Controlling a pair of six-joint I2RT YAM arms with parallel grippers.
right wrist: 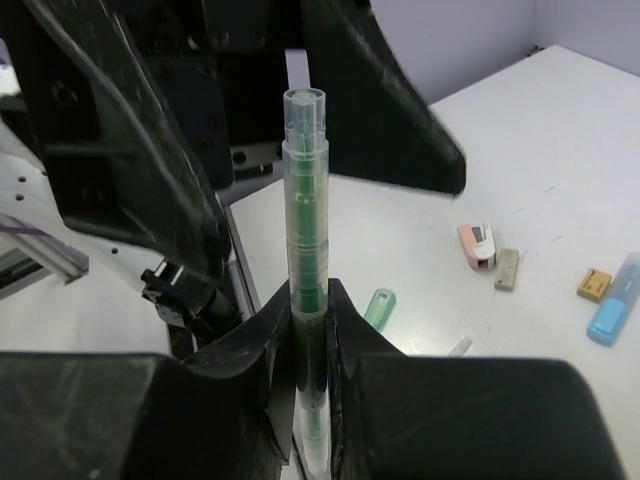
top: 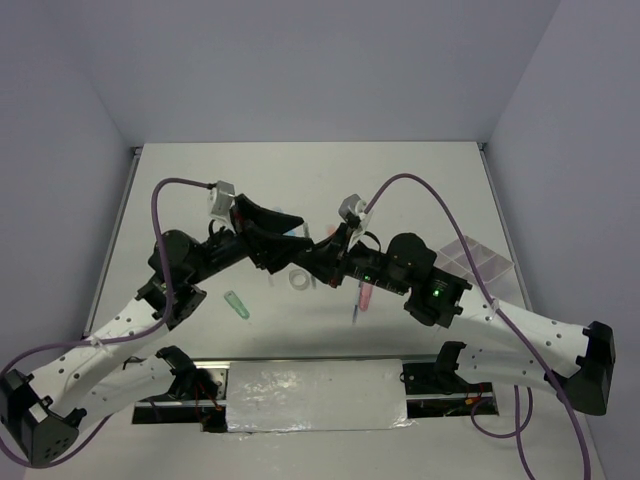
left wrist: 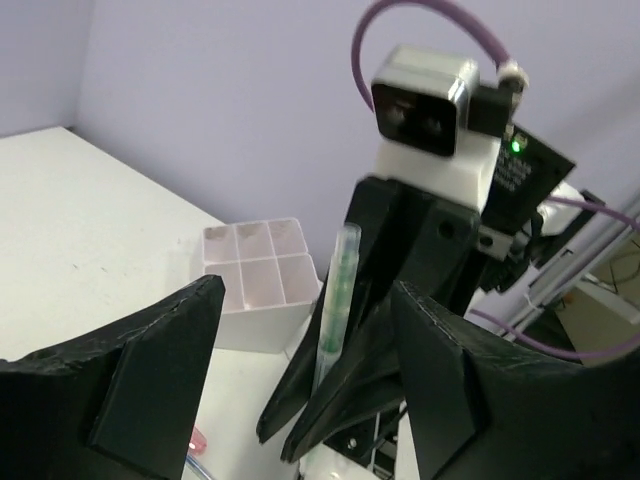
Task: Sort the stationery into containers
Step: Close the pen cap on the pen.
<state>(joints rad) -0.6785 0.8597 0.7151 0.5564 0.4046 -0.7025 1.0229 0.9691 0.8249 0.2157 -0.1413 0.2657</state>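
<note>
My right gripper point(right wrist: 312, 300) is shut on a thin clear pen with green ink point(right wrist: 305, 190) and holds it upright above the table. In the left wrist view the same pen point(left wrist: 335, 300) stands in the right gripper's black fingers, between my left gripper's spread fingers point(left wrist: 160, 370). My left gripper point(left wrist: 308, 292) is open and empty, facing the right gripper point(top: 318, 258) at the table's middle point(top: 280, 240). The white divided tray point(top: 478, 260) sits at the right and also shows in the left wrist view point(left wrist: 262, 285).
On the table lie a green marker point(top: 237, 303), a clear tape ring point(top: 300, 281), a pink marker point(top: 365, 294) and a thin pen point(top: 357, 314). The right wrist view shows a green marker point(right wrist: 380, 308), a pink item point(right wrist: 478, 245), two tan erasers point(right wrist: 507, 268) and a blue marker point(right wrist: 612, 312).
</note>
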